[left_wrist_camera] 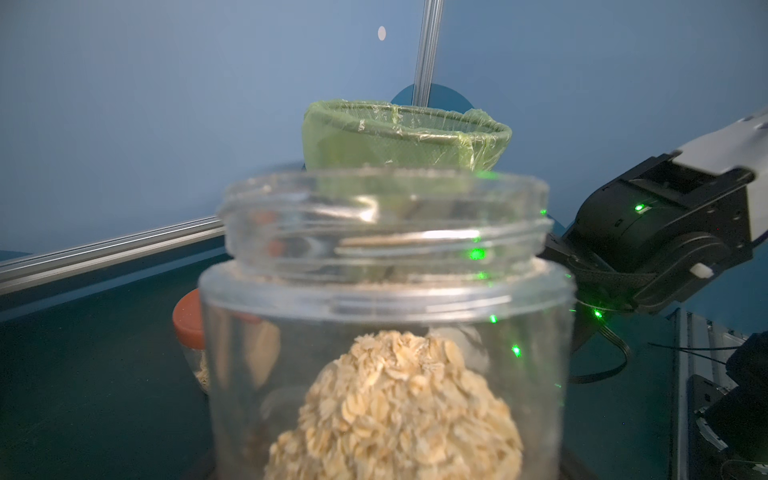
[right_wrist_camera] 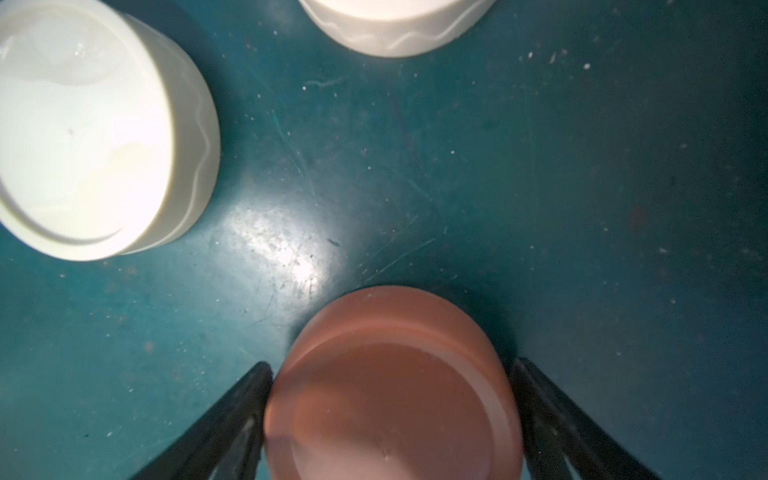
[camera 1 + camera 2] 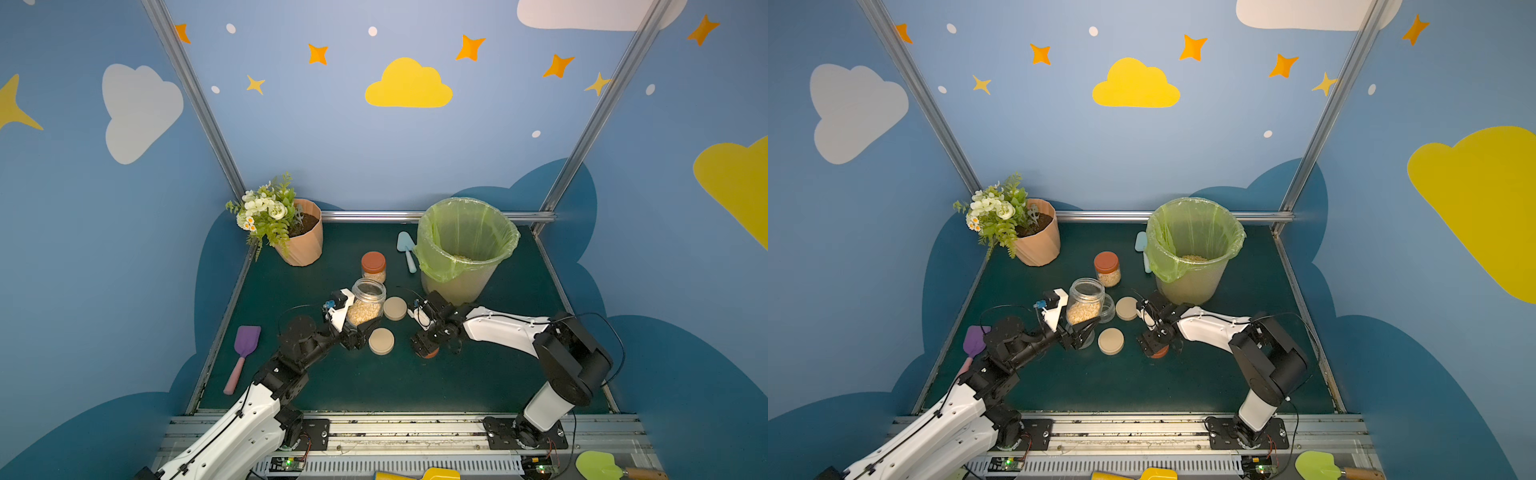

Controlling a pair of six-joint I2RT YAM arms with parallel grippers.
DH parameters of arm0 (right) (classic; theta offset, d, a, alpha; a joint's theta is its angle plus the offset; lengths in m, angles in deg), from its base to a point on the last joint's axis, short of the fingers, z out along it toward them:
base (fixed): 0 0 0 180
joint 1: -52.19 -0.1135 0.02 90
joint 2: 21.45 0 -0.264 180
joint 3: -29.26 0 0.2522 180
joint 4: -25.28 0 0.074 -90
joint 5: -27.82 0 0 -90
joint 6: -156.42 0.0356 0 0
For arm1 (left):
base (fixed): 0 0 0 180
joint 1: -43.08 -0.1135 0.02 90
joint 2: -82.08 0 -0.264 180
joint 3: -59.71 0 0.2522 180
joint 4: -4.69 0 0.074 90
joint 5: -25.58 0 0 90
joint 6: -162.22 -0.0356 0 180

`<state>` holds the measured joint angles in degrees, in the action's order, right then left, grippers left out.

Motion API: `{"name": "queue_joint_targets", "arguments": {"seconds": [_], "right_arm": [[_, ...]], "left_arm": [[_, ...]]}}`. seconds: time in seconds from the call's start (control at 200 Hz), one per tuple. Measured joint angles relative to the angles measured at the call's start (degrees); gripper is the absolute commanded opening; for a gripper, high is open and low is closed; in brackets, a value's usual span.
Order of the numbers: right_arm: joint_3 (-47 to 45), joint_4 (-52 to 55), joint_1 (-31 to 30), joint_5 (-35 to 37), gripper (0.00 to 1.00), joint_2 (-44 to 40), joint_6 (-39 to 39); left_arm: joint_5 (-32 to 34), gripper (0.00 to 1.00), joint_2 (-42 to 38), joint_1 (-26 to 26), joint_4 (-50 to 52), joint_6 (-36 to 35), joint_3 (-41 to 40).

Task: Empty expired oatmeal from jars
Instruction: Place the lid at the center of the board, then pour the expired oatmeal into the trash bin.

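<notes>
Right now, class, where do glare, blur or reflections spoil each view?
Left wrist: the open jar blurs at its rim, green specks on its wall. Right wrist: glare bleaches the beige lid; the rust-red lid is soft. Both top views: sharp, evenly lit.

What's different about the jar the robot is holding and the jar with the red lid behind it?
The held jar has no lid, so its mouth is open; the red-lidded jar is closed. The held jar sits in the left gripper; the red-lidded jar stands on the table with no gripper on it. Both are clear and both have oats inside.
</notes>
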<state>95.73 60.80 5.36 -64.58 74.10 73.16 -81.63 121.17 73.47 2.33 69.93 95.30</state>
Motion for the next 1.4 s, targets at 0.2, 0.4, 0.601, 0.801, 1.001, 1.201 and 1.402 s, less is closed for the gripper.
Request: {"name": "queue_joint_targets", "arguments": {"seconds": [0.2,0.4,0.601,0.801,1.001,1.201,1.402], "right_arm": [[0.0,3.39,-1.07,0.94,0.89,-3.93,0.55],[0.81,6.01,-1.05,1.29,0.88,-12.55,1.07],[2.62,7.61,-1.07,1.05,0.88,-20.96,2.21],[4.61,4.68,-0.31,-0.66,0.89,-32.63,4.48],[6.97,-0.66,4.42,-2.71,0.91,-39.12,7.98],[10.78,-5.29,13.55,-7.19,0.92,-40.13,13.2],[16.5,-9.55,21.68,-15.87,0.92,-35.82,19.87]], "left_arm": [[-0.02,0.03,1.95,0.02,-0.35,0.13,0.0],[-0.09,0.03,3.15,0.15,-0.31,0.2,0.26],[-0.52,0.03,6.08,0.96,-0.17,0.17,3.69],[-1.73,0.03,12.09,2.82,-0.31,-0.63,11.61],[-4.48,0.04,23.34,4.33,-1.33,-2.16,23.98],[-8.57,0.03,36.26,4.5,-1.07,-3.04,38.12],[-12.41,0.03,48.19,4.68,-1.55,-2.38,50.99]]}}
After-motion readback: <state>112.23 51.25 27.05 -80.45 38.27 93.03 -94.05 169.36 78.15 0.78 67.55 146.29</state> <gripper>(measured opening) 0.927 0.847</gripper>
